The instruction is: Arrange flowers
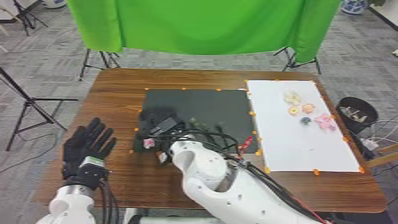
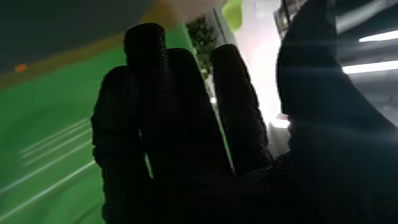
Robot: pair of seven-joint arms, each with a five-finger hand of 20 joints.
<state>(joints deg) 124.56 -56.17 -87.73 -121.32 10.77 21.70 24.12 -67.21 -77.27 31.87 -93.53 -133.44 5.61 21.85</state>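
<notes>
My right hand (image 1: 162, 121) is over the left part of the dark mat (image 1: 213, 100), dim against it. In the right wrist view the same hand (image 2: 187, 135) is open, with straight fingers, the thumb apart and nothing visible between them. A small pink flower (image 1: 148, 143) shows beside it at the mat's lower left. On the white sheet (image 1: 286, 145) lie a pale yellow bloom (image 1: 292, 97), a peach one (image 1: 308, 108), a larger pink one (image 1: 326, 122) and a small blue-grey one (image 1: 306, 120). My left hand (image 1: 87, 147) is open at the table's left side, fingers straight.
The brown table (image 1: 120, 107) carries orange markers around mat and sheet. A red wire shows near the mat's lower right, among my right arm's cables. A black bin (image 1: 357, 111) stands off the table's right edge; a green cloth (image 1: 204, 25) hangs behind.
</notes>
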